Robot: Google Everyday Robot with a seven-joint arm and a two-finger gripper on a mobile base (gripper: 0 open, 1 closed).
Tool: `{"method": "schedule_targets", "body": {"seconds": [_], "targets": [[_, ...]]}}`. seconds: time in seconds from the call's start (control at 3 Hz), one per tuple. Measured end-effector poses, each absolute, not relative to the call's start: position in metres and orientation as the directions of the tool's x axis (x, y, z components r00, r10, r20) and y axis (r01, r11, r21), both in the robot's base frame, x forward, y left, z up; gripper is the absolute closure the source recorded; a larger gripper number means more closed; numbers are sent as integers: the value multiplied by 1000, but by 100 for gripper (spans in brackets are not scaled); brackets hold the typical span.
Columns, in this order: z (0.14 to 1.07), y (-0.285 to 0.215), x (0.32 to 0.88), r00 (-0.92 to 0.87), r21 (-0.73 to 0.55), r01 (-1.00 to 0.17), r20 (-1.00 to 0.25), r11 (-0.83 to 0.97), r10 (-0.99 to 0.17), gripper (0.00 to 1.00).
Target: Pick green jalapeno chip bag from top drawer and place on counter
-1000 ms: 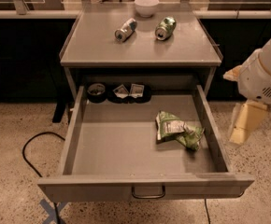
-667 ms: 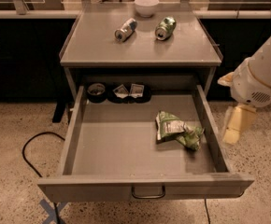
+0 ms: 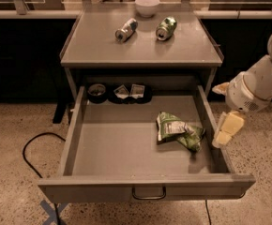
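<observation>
Nearest, on the speckled floor, a blue tape cross lies at about 7 o'clock from the top drawer, which stands pulled fully out, its small pull handle centred on the front panel. A black cable loops over the floor at 9 o'clock from the drawer.

Inside, the green jalapeno chip bag lies crumpled on the drawer floor, white label panel up, toward 3 o'clock from the floor's middle and near the right wall. The gripper hangs at 3 o'clock from the bag, just outside that right wall and apart from the bag, on a pale arm coming in from 2 o'clock. The gripper is fully open; it is not on the bag.

At the drawer's back, toward 11 o'clock from the bag, sit a dark round object and two small packets.

Farther on, the counter carries a silver can and a green can, both on their sides, with a white bowl at 12 o'clock by the rear edge.
</observation>
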State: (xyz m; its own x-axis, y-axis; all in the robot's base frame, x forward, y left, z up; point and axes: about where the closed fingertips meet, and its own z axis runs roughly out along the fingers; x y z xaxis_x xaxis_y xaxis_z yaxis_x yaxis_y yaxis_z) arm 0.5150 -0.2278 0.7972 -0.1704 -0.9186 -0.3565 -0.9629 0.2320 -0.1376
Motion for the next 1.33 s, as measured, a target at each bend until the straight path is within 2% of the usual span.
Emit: {"method": "schedule_targets", "body": {"seconds": [0.33, 1.33], "targets": [[760, -226, 535, -198, -100, -959, -427, 264, -882, 0], [730, -200, 551, -169, -56, -973, -491, 224, -855, 0]]}}
